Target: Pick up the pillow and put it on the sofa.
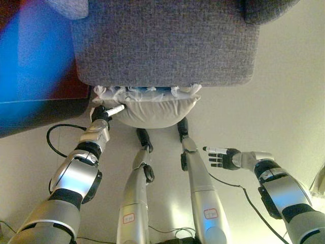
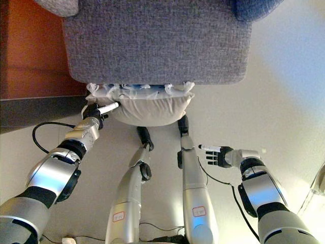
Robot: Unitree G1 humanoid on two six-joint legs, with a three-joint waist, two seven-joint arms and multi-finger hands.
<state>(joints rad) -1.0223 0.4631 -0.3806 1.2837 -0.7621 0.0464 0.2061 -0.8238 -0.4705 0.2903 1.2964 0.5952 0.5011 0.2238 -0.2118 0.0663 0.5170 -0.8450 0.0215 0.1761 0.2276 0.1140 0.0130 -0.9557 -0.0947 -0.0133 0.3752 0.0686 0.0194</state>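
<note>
The pillow [image 1: 155,109], pale with a frilled edge, lies on the floor [image 1: 284,101] tight against the front of the grey sofa [image 1: 165,43], which fills the view toward 12 o'clock. The left hand [image 1: 104,114] is at the pillow's 9 o'clock corner, one white-tipped finger pointing onto the fabric; whether the others grip it, I cannot tell. The right hand [image 1: 221,156] hovers well apart at 4 o'clock of the pillow, fingers straight, holding nothing.

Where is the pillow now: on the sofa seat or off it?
Off it: the pillow lies against the grey sofa's front edge, left hand at its corner.
</note>
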